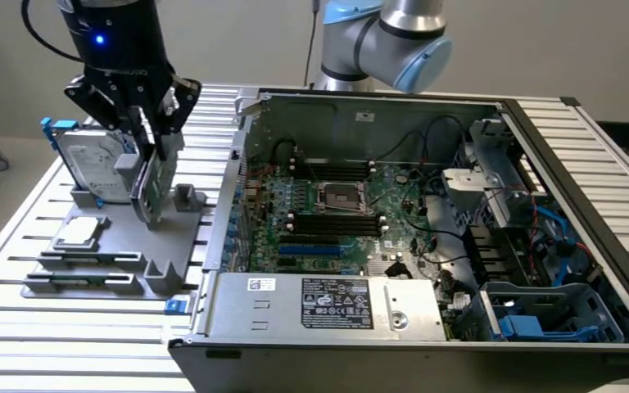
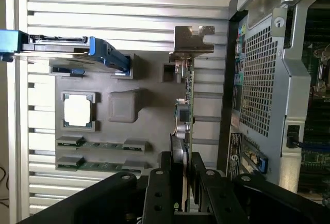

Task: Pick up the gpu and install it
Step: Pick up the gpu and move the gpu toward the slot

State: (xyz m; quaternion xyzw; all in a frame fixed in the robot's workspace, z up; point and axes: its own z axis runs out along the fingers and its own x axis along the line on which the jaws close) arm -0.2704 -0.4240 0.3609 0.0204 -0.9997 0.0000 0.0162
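Gripper (image 2: 180, 158) pinches gpu (image 2: 183, 110) by top edge. Card thin, light, stiff, breaks easy. Hold flat sides, gentle.

Beside the computer case (image 2: 268, 79), the gpu's (image 2: 184, 105) end away from its bracket is held between the gripper's fingers. The hard drive (image 1: 83, 160), farther from the case, is partly covered by the gripper. The case's far side is cut off in the wrist view, and its power-supply label (image 1: 337, 304) is too small to read.
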